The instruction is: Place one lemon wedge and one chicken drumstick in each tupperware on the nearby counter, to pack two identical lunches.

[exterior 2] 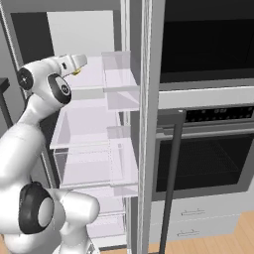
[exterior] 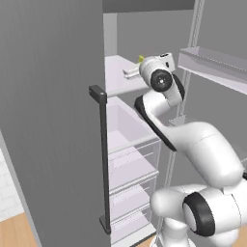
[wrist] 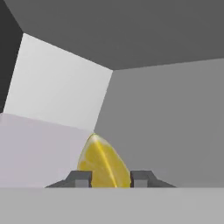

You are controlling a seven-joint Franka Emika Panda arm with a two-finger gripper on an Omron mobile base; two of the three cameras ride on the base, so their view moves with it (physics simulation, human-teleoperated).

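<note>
**Desk editor:** What am I looking at?

**Operator:** My white arm (exterior: 193,144) reaches into an open fridge, up to its top shelf (exterior: 118,72). The grey fridge door (exterior: 48,120) stands swung out on the left of the left base view, its dark vertical handle (exterior: 102,159) facing me.

**Desk editor:** And the lemon wedge?

**Operator:** In the hand view the lemon wedge (wrist: 103,164) stands between the two dark fingertips (wrist: 79,178), peel edge up, pale cut face toward the camera. It shows against the pale shelf floor near the fridge's back corner. In the left base view a sliver of yellow-green (exterior: 141,59) peeps out just above the wrist. From the right base view a small yellow spot (exterior 2: 76,71) shows under the hand.

**Desk editor:** Are the jaws shut on it?

**Operator:** The gripper (wrist: 110,179) has its jaws drawn in close on either side of the wedge, the tips at its flanks. I cannot tell from these pictures whether they press it or merely bracket it.

**Desk editor:** Anything else in shot?

**Operator:** Clear drawers (exterior: 130,144) stacked below the shelf, door bins (exterior 2: 121,82) on the right, and a black wall oven (exterior 2: 208,154) beside the fridge.
</note>
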